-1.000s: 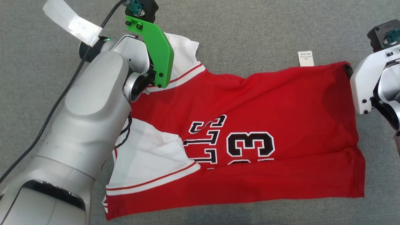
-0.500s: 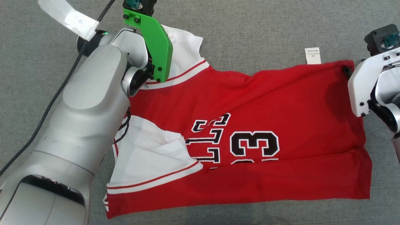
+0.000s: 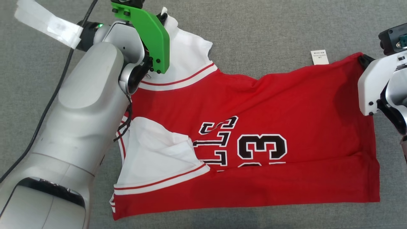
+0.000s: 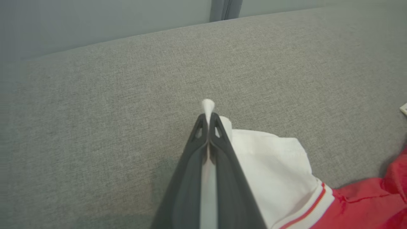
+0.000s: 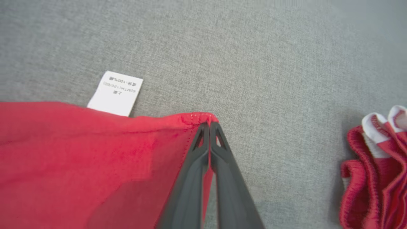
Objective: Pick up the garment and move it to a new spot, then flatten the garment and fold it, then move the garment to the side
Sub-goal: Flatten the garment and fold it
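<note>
Garment (image 3: 270, 105) lies spread on the grey fabric surface (image 3: 254, 28), long axis left to right between the arms. Left gripper (image 4: 208, 119) is clamped on the white sleeve (image 4: 270, 159) tip at the far-left corner. Right gripper (image 5: 209, 125) pinches the far-right hem corner. Grey wall (image 4: 95, 22) rises beyond the surface's far edge.

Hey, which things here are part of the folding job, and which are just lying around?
In the job:
red jersey
left end effector, shut on the jersey's white shoulder
right end effector, shut on its red corner

Lying about:
crumpled red-and-white cloth
grey surface underneath
</note>
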